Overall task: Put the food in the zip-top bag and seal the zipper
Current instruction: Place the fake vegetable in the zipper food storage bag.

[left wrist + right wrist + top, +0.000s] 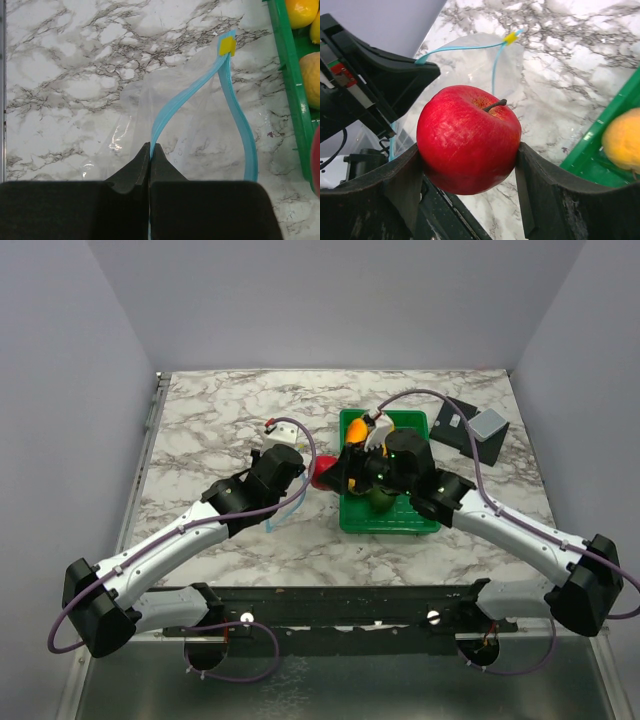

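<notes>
Right gripper [469, 155] is clenched on the red apple [467, 135], one finger pad on each flank, stem end facing the wrist camera. The fruit is held above the marble table [580, 65], touching nothing but the pads.

Directly ahead of the apple lies the zip-top bag [465, 67], with its mouth turned toward the gripper. The zipper [460, 48] stands parted, and its two light blue strips meet at a yellow tab [510, 37] at the far end. To the right of the fingers sits the green tray [600, 140] with an orange fruit [622, 145] inside. From overhead, a dark green fruit [380, 498] lies in the tray just behind this gripper.

Left gripper [150, 147] is pinched tight on one strip of the zipper, the pads meeting with only the strip between them. That strip runs ahead from the fingertips, while the other strip bows out to the right of them. Clear bag film hangs below and ahead of the fingers, above the marble. The tray's wall lies further to the right of this gripper.

The bag holds no fruit.
</notes>
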Motion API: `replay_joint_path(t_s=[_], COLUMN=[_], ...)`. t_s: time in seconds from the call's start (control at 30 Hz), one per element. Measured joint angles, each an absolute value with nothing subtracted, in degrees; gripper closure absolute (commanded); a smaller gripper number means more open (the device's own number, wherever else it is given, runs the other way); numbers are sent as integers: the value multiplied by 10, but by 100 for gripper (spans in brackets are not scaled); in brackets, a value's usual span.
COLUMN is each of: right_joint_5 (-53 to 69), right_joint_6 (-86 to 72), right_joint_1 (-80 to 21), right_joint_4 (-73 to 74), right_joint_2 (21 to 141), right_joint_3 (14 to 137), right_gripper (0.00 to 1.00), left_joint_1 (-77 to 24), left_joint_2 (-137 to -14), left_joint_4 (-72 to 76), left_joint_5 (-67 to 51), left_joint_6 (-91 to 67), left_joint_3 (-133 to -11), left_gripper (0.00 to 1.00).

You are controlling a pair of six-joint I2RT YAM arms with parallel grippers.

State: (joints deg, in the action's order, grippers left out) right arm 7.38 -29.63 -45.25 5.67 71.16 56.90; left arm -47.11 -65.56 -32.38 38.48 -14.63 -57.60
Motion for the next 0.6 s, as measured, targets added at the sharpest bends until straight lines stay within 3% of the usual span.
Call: replay_joint_path(t_s=[0.6], right_joint_5=[72], right_joint_6=[-289], right_joint_1=[-507], right_joint_4=[11], right_joint_2=[816], right_joint_3=[604], right_gripper=[79], left_joint_1=[-471], left_joint_2=[-641], left_joint_4=[-317], left_joint_5=[370], left_joint_6=[-145], left_joint_3=[-572], left_gripper=[100])
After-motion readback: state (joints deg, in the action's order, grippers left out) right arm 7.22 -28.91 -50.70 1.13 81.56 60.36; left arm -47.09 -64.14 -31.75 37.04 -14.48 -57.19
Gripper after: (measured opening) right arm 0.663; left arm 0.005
